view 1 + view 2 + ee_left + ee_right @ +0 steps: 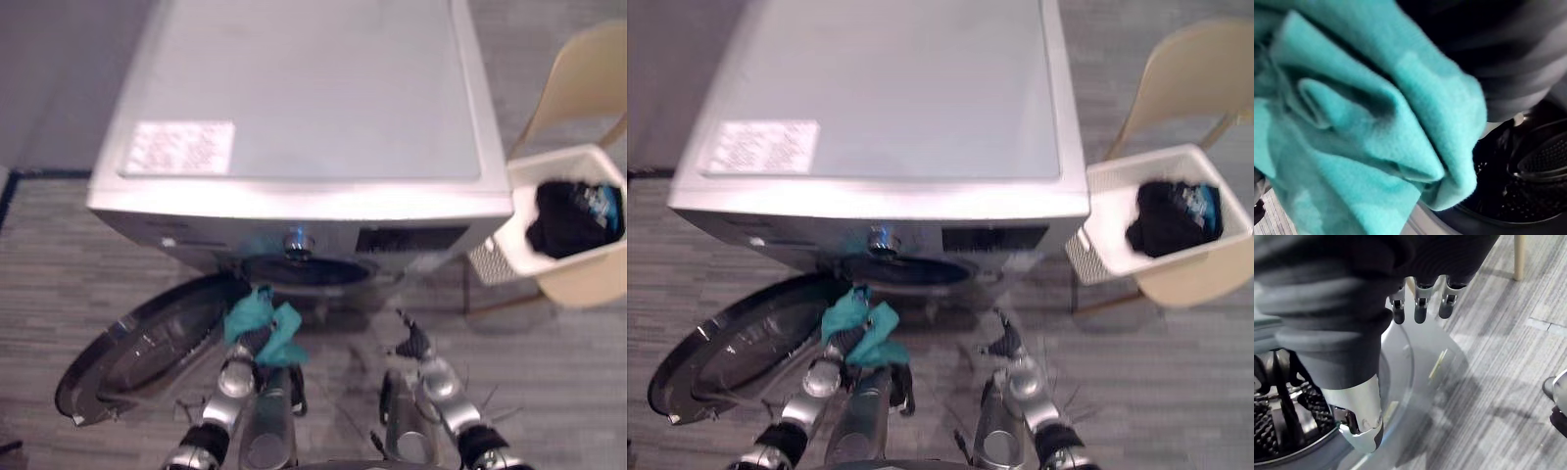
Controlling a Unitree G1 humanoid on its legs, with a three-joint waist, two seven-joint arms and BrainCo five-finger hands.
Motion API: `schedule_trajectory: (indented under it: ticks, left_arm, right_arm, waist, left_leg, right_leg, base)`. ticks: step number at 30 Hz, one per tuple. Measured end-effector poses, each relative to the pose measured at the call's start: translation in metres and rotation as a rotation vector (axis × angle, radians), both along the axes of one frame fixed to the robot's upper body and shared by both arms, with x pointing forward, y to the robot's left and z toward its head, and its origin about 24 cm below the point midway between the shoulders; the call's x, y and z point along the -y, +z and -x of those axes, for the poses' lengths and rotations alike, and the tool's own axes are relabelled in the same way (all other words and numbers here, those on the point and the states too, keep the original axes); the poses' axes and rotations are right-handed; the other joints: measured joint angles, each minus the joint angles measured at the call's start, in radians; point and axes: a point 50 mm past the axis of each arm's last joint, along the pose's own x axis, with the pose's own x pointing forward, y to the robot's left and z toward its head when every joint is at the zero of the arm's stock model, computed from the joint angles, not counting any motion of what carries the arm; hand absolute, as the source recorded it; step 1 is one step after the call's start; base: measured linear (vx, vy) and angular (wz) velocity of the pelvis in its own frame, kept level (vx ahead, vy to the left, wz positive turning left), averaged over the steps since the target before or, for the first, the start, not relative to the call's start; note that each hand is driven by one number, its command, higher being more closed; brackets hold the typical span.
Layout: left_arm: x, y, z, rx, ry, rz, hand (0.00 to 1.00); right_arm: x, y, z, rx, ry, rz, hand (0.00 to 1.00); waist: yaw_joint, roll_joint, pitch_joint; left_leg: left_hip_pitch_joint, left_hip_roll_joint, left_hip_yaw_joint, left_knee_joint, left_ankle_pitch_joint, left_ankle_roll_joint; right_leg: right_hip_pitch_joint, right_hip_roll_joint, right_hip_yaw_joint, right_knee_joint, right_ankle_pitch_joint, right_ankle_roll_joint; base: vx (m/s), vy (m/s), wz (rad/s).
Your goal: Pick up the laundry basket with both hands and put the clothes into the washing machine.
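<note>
My left hand (247,343) is shut on a teal cloth (265,323), held low just in front of the washing machine's round drum opening (304,272). In the left wrist view the teal cloth (1366,137) hangs bunched before the dark perforated drum (1518,196). My right hand (416,345) hovers open and holds nothing, to the right of the opening; its fingers (1420,308) hang above the grey floor. The white laundry basket (519,255) stands on a beige chair (588,59) to the right of the machine, with black clothes (573,217) inside.
The silver washing machine (294,98) fills the middle, its flat top bearing a white label (181,147). Its round door (147,348) is swung open to the lower left over the grey striped floor. A control knob (298,242) sits above the opening.
</note>
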Motion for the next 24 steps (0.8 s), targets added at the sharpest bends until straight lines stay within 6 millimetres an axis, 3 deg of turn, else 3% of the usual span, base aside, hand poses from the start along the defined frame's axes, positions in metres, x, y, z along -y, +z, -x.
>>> schedule_trajectory:
  ticks: [2,3,6,9,13,16,18,20,21,23,24]
  left_arm:
    - [0.004,0.033,-0.027,0.136,-0.02,-0.009,1.0]
    - [0.006,0.04,-0.031,0.163,-0.021,-0.01,1.0]
    - [0.017,0.094,-0.057,0.389,-0.042,-0.021,1.0]
    - [0.022,0.14,-0.073,0.559,-0.036,-0.023,1.0]
    - [0.029,0.222,-0.088,0.838,-0.05,-0.094,1.0]
    - [0.031,0.281,-0.093,1.014,-0.044,-0.147,1.0]
    - [0.032,0.315,-0.093,1.106,-0.036,-0.167,1.0]
    - [0.038,0.363,-0.088,1.249,-0.028,-0.195,1.0]
    - [0.04,0.374,-0.086,1.282,-0.028,-0.207,1.0]
    - [0.055,0.415,-0.075,1.41,-0.049,-0.252,1.0]
    - [0.06,0.424,-0.073,1.436,-0.053,-0.278,1.0]
  right_arm:
    - [-0.004,0.029,-0.02,0.132,0.008,-0.006,0.0]
    - [-0.005,0.033,-0.023,0.15,0.009,-0.01,0.0]
    - [-0.017,0.068,-0.036,0.31,0.008,-0.067,0.0]
    - [-0.027,0.101,-0.043,0.452,0.012,-0.138,0.0]
    - [-0.03,0.142,-0.042,0.639,-0.003,-0.223,0.0]
    - [-0.028,0.155,-0.035,0.717,-0.029,-0.27,0.0]
    - [-0.03,0.156,-0.03,0.73,-0.036,-0.297,0.0]
    - [-0.028,0.153,-0.024,0.73,-0.048,-0.308,0.0]
    - [-0.029,0.152,-0.023,0.729,-0.048,-0.314,0.0]
    - [-0.032,0.154,-0.02,0.744,-0.047,-0.337,0.0]
    - [-0.032,0.155,-0.018,0.754,-0.04,-0.338,0.0]
  waist:
    - [-0.012,-0.002,0.05]
    - [-0.012,-0.002,0.054]
    - [-0.01,0.0,0.064]
    - [-0.01,-0.001,0.077]
    - [-0.01,-0.004,0.108]
    - [-0.011,-0.011,0.119]
    - [-0.014,-0.012,0.119]
    - [-0.017,-0.016,0.121]
    - [-0.019,-0.02,0.123]
    - [-0.026,-0.031,0.129]
    - [-0.027,-0.034,0.13]
  left_leg:
    - [-0.118,0.034,0.009,0.151,-0.069,0.002]
    - [-0.143,0.04,0.013,0.181,-0.081,0.004]
    - [-0.329,0.096,0.022,0.377,-0.149,0.019]
    - [-0.464,0.14,0.01,0.495,-0.175,0.026]
    - [-0.647,0.169,-0.027,0.633,-0.194,0.024]
    - [-0.759,0.178,-0.063,0.706,-0.195,0.023]
    - [-0.815,0.182,-0.08,0.737,-0.195,0.022]
    - [-0.88,0.184,-0.1,0.767,-0.195,0.022]
    - [-0.891,0.184,-0.103,0.773,-0.195,0.022]
    - [-0.939,0.185,-0.122,0.793,-0.194,0.02]
    - [-0.95,0.184,-0.124,0.796,-0.194,0.02]
  right_leg:
    - [-0.137,-0.006,0.038,0.151,-0.053,0.003]
    - [-0.168,-0.006,0.048,0.181,-0.061,0.001]
    - [-0.383,0.003,0.098,0.37,-0.107,-0.008]
    - [-0.524,0.023,0.116,0.48,-0.122,-0.015]
    - [-0.708,0.031,0.127,0.63,-0.156,-0.029]
    - [-0.809,0.035,0.122,0.713,-0.179,-0.04]
    - [-0.858,0.035,0.119,0.75,-0.189,-0.047]
    - [-0.914,0.034,0.11,0.786,-0.196,-0.055]
    - [-0.924,0.034,0.109,0.793,-0.199,-0.056]
    - [-0.959,0.032,0.104,0.814,-0.204,-0.061]
    - [-0.969,0.032,0.102,0.818,-0.204,-0.06]
  base:
    - [-0.26,0.025,-0.28]
    - [-0.24,0.031,-0.36]
    - [-0.16,0.035,-0.36]
    - [-0.11,0.011,-0.26]
    - [-0.09,-0.068,-0.03]
    - [-0.07,-0.116,0.05]
    - [-0.04,-0.102,0.06]
    - [-0.02,-0.094,0.05]
    - [-0.01,-0.089,0.05]
    - [0.0,-0.066,0.06]
    - [0.01,-0.048,0.03]
